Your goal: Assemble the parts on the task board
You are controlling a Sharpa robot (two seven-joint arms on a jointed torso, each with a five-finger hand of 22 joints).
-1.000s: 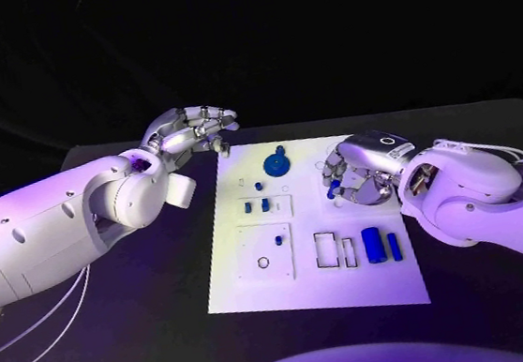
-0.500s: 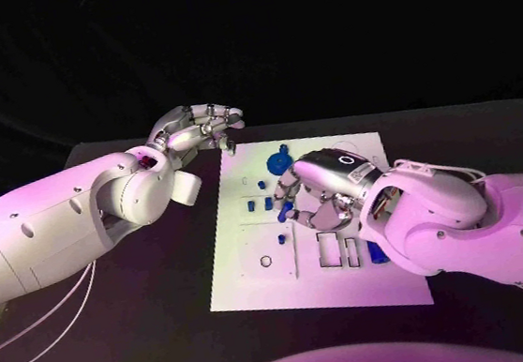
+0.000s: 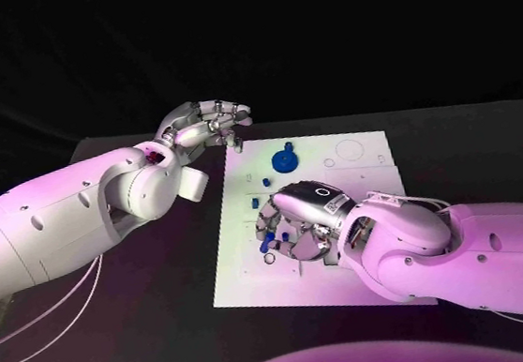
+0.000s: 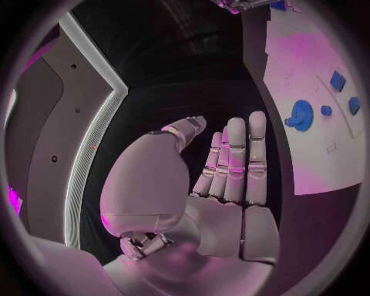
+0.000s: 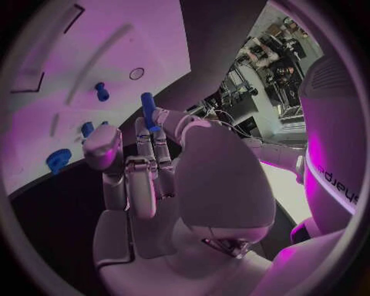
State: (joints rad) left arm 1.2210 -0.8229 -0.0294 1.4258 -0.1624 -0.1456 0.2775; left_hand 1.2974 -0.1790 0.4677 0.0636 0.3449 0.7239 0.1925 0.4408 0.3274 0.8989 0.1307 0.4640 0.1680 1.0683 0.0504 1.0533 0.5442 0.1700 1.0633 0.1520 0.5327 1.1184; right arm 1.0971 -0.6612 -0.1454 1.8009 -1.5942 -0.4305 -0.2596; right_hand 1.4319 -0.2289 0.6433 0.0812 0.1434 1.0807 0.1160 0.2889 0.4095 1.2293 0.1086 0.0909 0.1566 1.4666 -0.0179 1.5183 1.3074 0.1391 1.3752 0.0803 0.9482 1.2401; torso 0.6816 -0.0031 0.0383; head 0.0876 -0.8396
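The right hand pinches a small blue peg at its fingertips above the task board — the left hand, fingers apart and holding nothing, hovers off its far corner.

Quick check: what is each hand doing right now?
Left hand: open, fingers straight, holding nothing.
Right hand: holding a small blue part at its fingertips.

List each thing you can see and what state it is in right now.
Left silver hand: raised beyond the board's far corner, fingers apart, holding nothing.
Right silver hand: over the board, holding a small blue cylinder part.
Blue gear-shaped part: lying on the white plate task board.
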